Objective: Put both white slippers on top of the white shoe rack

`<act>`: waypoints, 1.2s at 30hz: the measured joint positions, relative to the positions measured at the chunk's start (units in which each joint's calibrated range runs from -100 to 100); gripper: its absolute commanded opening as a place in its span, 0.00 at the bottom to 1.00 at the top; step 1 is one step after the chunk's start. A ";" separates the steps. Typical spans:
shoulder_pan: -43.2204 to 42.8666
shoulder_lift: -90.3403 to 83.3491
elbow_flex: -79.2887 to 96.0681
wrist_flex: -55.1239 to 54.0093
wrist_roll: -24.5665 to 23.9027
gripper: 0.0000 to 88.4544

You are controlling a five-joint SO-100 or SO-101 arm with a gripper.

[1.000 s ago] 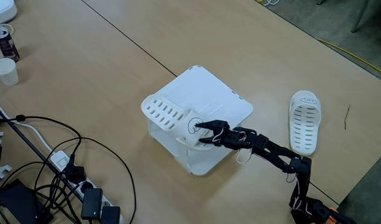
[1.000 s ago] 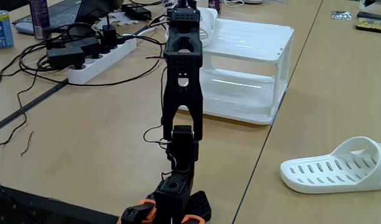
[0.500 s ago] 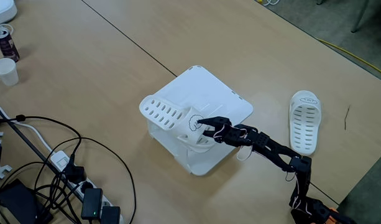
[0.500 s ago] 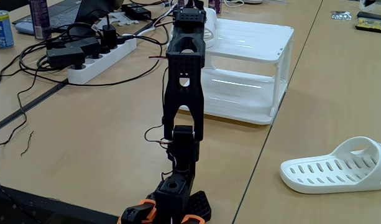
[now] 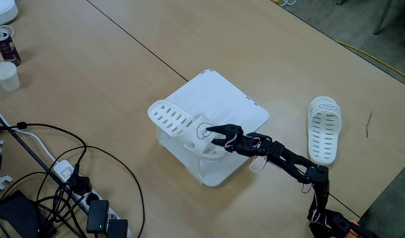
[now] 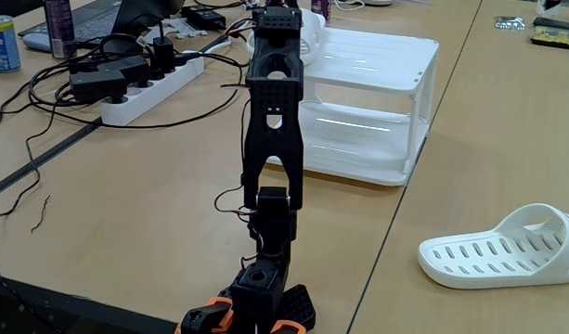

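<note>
One slipper (image 5: 179, 125), touched at its strap by the hand (image 5: 212, 135), overhangs the rack's (image 5: 232, 106) nine-o'clock edge and may topple.

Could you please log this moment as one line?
pincer: on first slipper | slipper: on rack | second slipper: on table

Glossy plastic rack (image 6: 377, 65), matt wood-look table (image 5: 90, 73)

Paper cup (image 5: 5, 75), soda can (image 5: 4, 43), power strip (image 6: 149, 82) amid black cables (image 5: 53, 173) on wooden table (image 5: 90, 73).
</note>
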 measured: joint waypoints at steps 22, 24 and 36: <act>-0.52 2.80 0.00 0.00 0.00 0.18; -0.52 2.89 0.00 0.00 0.00 0.18; -0.52 2.89 0.00 -0.09 0.00 0.13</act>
